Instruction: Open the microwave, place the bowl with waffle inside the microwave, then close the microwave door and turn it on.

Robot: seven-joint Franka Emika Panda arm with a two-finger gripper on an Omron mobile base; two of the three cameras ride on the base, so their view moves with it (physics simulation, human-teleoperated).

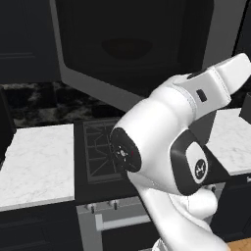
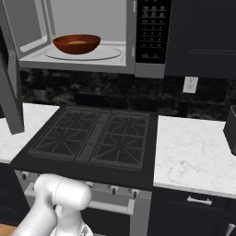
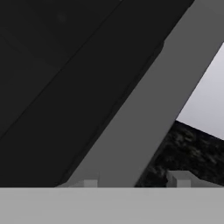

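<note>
The microwave (image 2: 138, 64) stands open above the stove, its black button panel (image 2: 152, 30) at the right. Inside, the reddish-brown bowl (image 2: 76, 44) rests on the round turntable (image 2: 110, 54), and a bit of the tan waffle (image 2: 77, 42) shows in it. The microwave door (image 2: 11, 92) is swung out to the left; from the left base its dark window (image 1: 127, 44) faces me. In the hand view my gripper (image 3: 134, 181) is open, close up against the door's grey frame (image 3: 144, 118), with nothing held.
A black gas stove (image 2: 97, 136) lies below the microwave, with white marble counters on its left (image 1: 34, 162) and right (image 2: 193, 156). A dark object (image 2: 230, 129) stands at the right counter's edge. My white arm (image 1: 166, 147) blocks much of the left base view.
</note>
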